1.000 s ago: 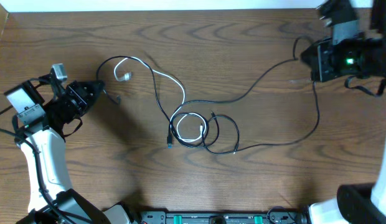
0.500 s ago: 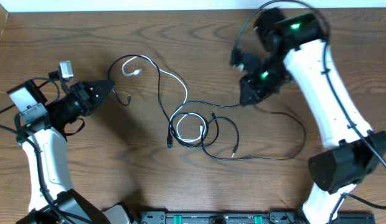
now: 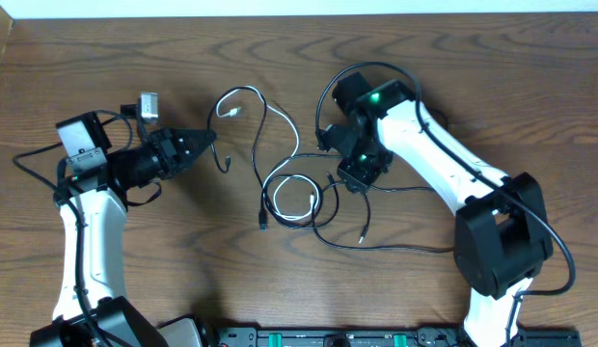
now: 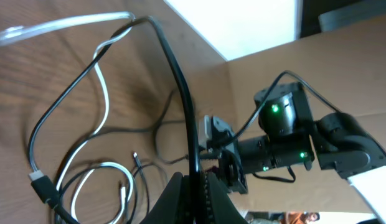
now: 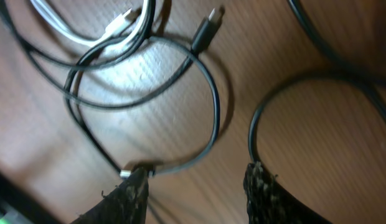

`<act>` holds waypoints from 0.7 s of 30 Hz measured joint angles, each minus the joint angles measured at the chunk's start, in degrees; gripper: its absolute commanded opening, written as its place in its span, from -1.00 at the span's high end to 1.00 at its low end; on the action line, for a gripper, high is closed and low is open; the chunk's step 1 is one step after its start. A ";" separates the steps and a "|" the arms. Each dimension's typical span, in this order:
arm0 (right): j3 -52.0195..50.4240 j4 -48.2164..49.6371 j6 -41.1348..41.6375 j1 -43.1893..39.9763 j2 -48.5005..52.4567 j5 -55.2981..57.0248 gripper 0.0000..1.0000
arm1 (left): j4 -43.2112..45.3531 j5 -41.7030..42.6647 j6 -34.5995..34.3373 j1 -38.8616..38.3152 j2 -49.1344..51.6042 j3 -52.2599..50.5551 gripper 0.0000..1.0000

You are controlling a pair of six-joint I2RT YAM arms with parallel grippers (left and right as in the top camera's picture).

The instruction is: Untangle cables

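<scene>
Overhead: the tangled cables (image 3: 299,221) lie mid-table (image 3: 183,270), with the right jaws just over them. Left wrist: the left jaws pinch a black cable (image 4: 180,93). Right wrist: the right jaws stand wide, and a black loop (image 5: 215,106) lies on the table beyond them.

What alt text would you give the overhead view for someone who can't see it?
A tangle of black and white cables lies on a wooden table. The left gripper pinches one black cable; the right gripper, open, is above the tangle.
</scene>
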 measured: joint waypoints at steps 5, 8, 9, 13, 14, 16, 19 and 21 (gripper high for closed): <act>-6.69 11.54 -0.20 0.52 0.04 0.39 0.28 | -4.09 -4.81 3.89 -1.38 0.00 0.02 0.85; -10.62 16.26 -0.26 0.55 0.02 0.48 0.42 | -5.11 -6.10 5.33 -1.40 0.00 0.02 0.86; -11.74 17.40 -0.28 0.55 0.04 0.46 0.44 | -5.25 -6.21 5.62 -1.40 0.00 0.02 0.86; -15.23 19.23 0.07 0.57 0.02 0.50 0.73 | -5.33 -6.60 6.64 -1.40 0.00 0.02 0.85; -15.50 19.32 0.22 0.57 0.04 0.57 0.82 | -5.31 -6.62 6.82 -1.40 0.00 0.02 0.85; -15.54 19.80 0.81 0.57 0.04 0.59 0.98 | -5.33 -6.75 6.91 -1.40 0.00 0.02 0.86; -15.58 22.27 3.69 0.57 0.04 0.85 0.98 | -5.33 -6.80 7.04 -1.40 0.00 0.02 0.86; -15.63 24.79 7.91 0.57 0.02 2.84 0.98 | -5.33 -6.82 7.06 -1.40 0.00 0.02 0.86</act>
